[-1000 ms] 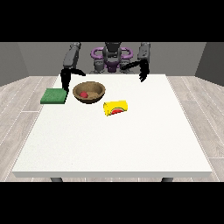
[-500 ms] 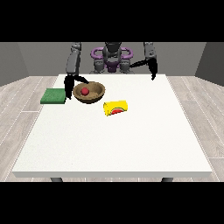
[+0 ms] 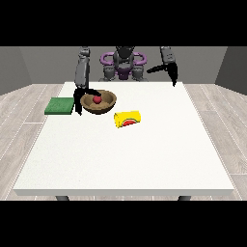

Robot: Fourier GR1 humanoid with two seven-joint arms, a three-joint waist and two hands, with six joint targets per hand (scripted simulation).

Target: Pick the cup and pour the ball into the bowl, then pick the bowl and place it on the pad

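On the tabletop [image 3: 125, 154], the brown bowl [image 3: 99, 102] holds the red ball [image 3: 97, 99]; the robot hand at the view's left [image 3: 78, 100] is open at its rim, between the bowl and the green pad [image 3: 60, 105]. The yellow cup [image 3: 128, 118] lies tipped nearby.

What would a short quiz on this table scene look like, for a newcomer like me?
1. True or false: the red ball lies in the brown bowl.
2. The yellow cup: A upright, B on its side?
3. Which thing is the hand at the view's left at?

Key: 1 true. 2 B. 3 The bowl, between it and the green pad.
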